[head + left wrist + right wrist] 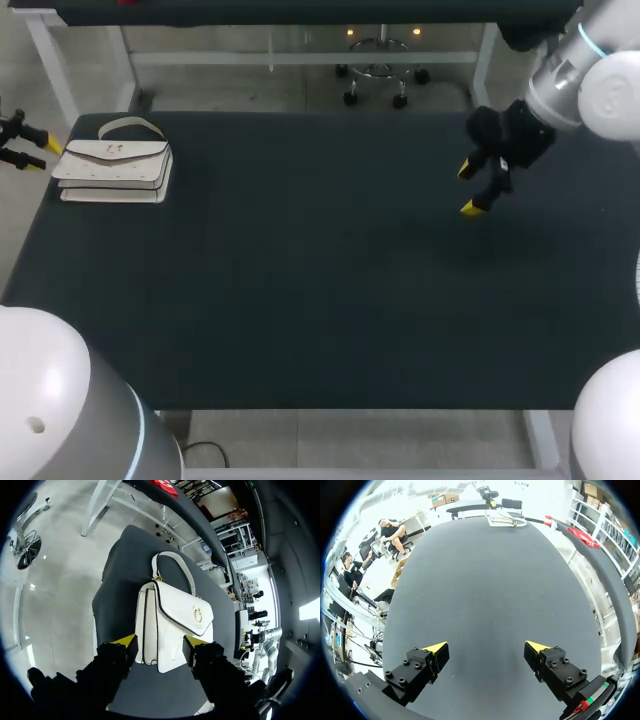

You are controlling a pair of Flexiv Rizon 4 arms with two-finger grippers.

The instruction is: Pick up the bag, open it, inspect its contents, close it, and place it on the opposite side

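A white handbag (112, 168) with a flap, a gold clasp and a top handle lies flat at the table's far left corner. In the left wrist view the bag (172, 620) lies with its near end between the yellow fingertips (126, 641) of my left gripper (159, 642). The fingers stand apart at the bag's sides, and no firm grip shows. From above, my left gripper (42, 155) sits at the table's left edge, just beside the bag. My right gripper (469, 188) hangs open over the right half of the table, nothing in it. From my right gripper (486, 647), the bag (505, 519) is far ahead.
The dark table (320, 290) is bare between the bag and my right gripper. Its left edge runs close beside the bag, and the far edge is just behind the handle.
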